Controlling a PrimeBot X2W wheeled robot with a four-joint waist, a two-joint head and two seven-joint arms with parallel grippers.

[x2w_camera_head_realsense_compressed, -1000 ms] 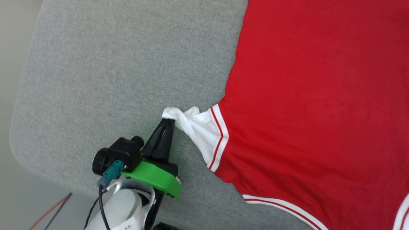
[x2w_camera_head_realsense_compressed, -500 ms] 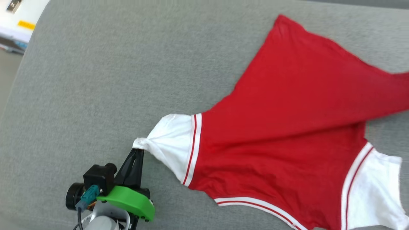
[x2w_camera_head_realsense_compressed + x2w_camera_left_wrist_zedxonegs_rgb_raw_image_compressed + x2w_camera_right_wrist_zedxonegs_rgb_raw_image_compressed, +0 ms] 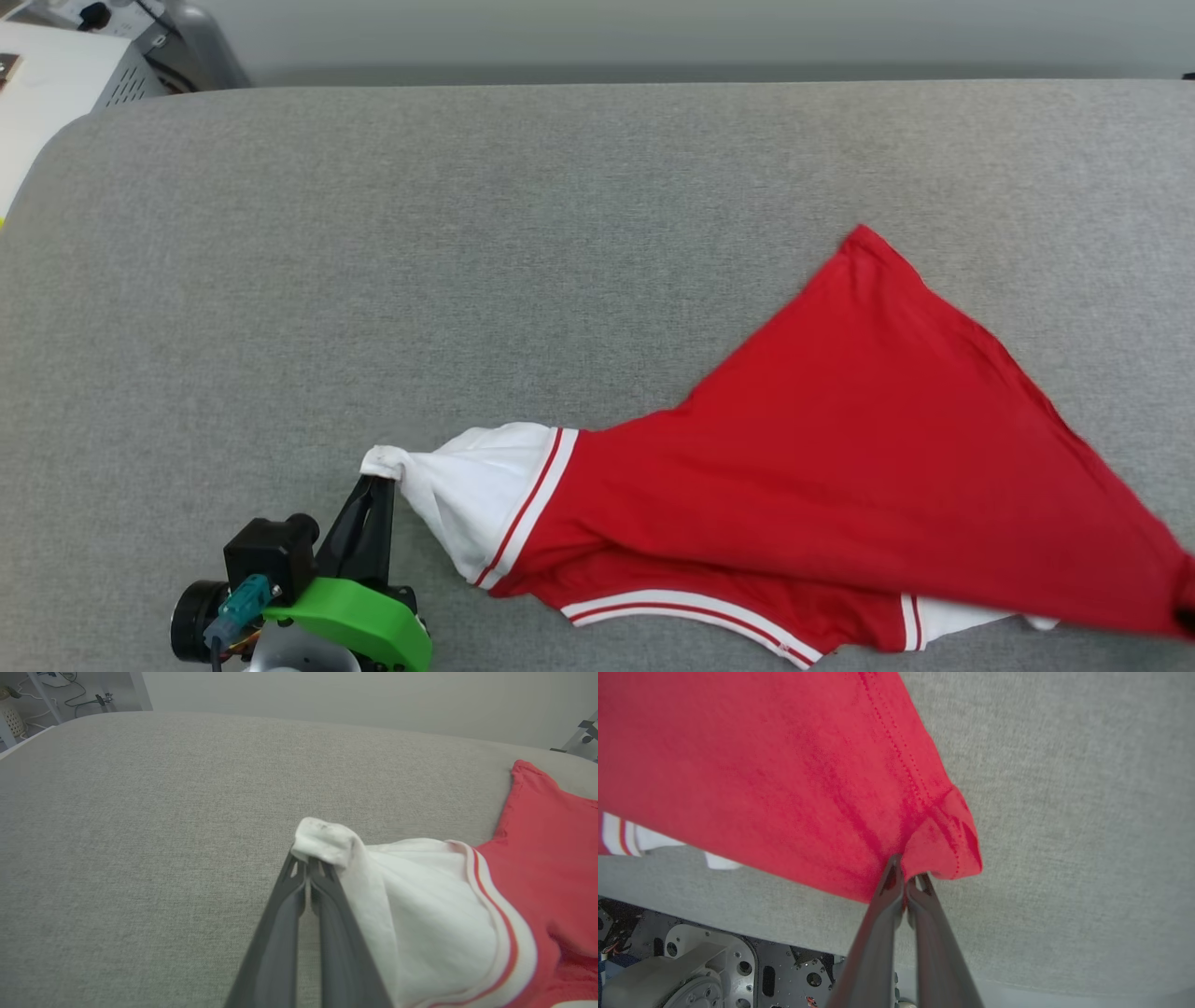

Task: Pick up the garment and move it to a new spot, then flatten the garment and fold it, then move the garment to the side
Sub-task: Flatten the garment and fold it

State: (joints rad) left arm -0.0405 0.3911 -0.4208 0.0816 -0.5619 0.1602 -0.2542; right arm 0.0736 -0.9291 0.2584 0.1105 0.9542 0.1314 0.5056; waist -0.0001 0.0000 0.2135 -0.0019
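Head view: jersey (image 3: 840,448) stretched across the table (image 3: 467,233), left pincer (image 3: 378,481) pinching its white sleeve (image 3: 471,499). Left wrist view: that pincer pressed tight on the sleeve tip. Right wrist view: right pincer (image 3: 906,882) nipping a red hem corner (image 3: 952,856). Flattening, I'd say; next, pull taut and lower.

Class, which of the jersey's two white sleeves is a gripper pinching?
The left sleeve, bunched in the left gripper; the other sleeve peeks out loose under red cloth.

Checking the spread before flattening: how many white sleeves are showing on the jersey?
2. The pinched sleeve is bunched at the left gripper, jaws shut on its cuff. The tucked sleeve peeks from under the red body of the jersey, mostly hidden.
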